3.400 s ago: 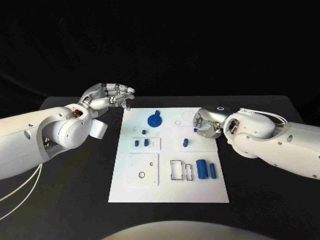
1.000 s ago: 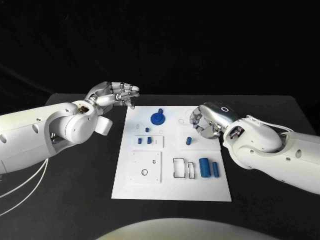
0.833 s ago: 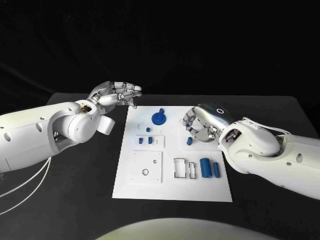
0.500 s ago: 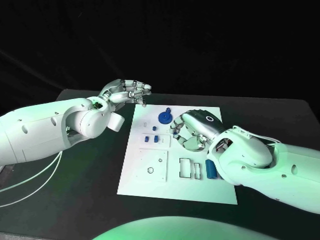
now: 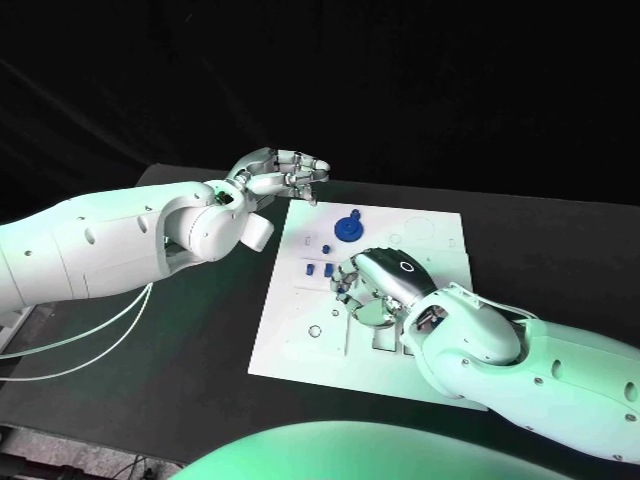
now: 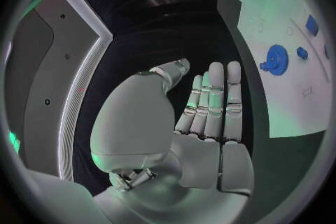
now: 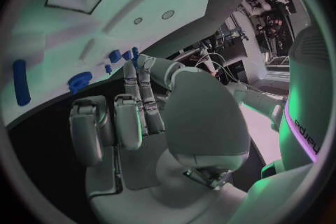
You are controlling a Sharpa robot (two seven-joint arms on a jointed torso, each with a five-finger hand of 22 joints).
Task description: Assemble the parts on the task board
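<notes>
The white task board [image 5: 433,238] lies in the middle of the black table. A blue gear [image 5: 348,230] stands near its far edge, with small blue parts [image 5: 314,268] just nearer. My right hand [image 5: 369,286] hovers over the board's middle, fingers curled in, nothing in it; it hides the board's near right portion. In the right wrist view the board [image 7: 105,0] carries a long blue part [image 7: 21,89] and smaller ones [image 7: 78,82]. My left hand [image 5: 281,173] hangs by the board's far left corner, empty. The left wrist view shows its fingers [image 6: 213,103] straight and the gear [image 6: 275,59].
The black table [image 5: 190,330] stretches wide to the left of the board and beyond its right edge. White cables [image 5: 61,345] trail from my left arm down over the table's left side.
The camera has shifted. My right hand has moved from the board's right edge to above its middle. My left hand stays by the far left corner.
</notes>
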